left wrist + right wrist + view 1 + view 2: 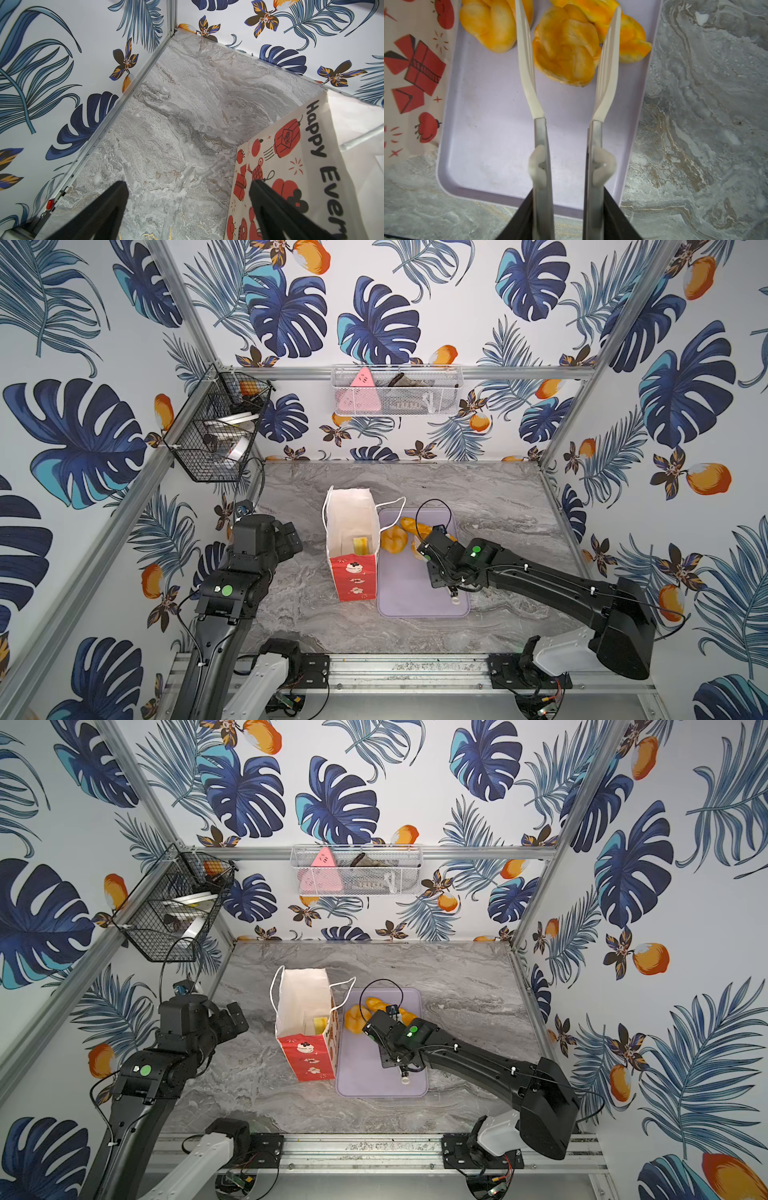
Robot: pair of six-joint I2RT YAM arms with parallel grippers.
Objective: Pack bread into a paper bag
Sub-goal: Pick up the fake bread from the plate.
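**Paper bag** [353, 578]: Stands upright on the marble table [478, 497] with its mouth open, just beside the lilac tray [415, 597]. The left wrist view shows only one printed side, and its lettering is cut off at the frame edge.

**Pale yellow wedge** [361, 545]: Sits low inside the paper bag. Only its top face shows, in both top views.

**First golden bun** [492, 25]: Lies on the lilac tray at the far end, nearest the bag. Its upper part is cropped in the right wrist view.

**Second golden bun** [566, 52]: Lies on the tray between the two white blades. In both top views it is mostly hidden under the right wrist.

**Twisted loaf** [631, 39]: Lies on the tray behind the second golden bun and touches it. It is partly covered by that bun and by one blade.

**Tongs** [607, 68]: Metal arms with white blades. The blades stand apart, one on each side of the second golden bun. Whether they press on it cannot be told.

**Right gripper** [568, 203]: Its black fingers are clamped on the tongs' arms from outside. Only the finger ends are in frame.

**Left gripper** [188, 185]: Its fingers are wide apart with nothing between them. It is over the table near the bag, and the top views show a gap between it and the bag.

**White wire basket** [415, 406]: Hangs on the rear wall and holds a pink triangle [359, 393] and dark items too indistinct to name.

**Black wire basket** [216, 439]: Its contents are unclear.
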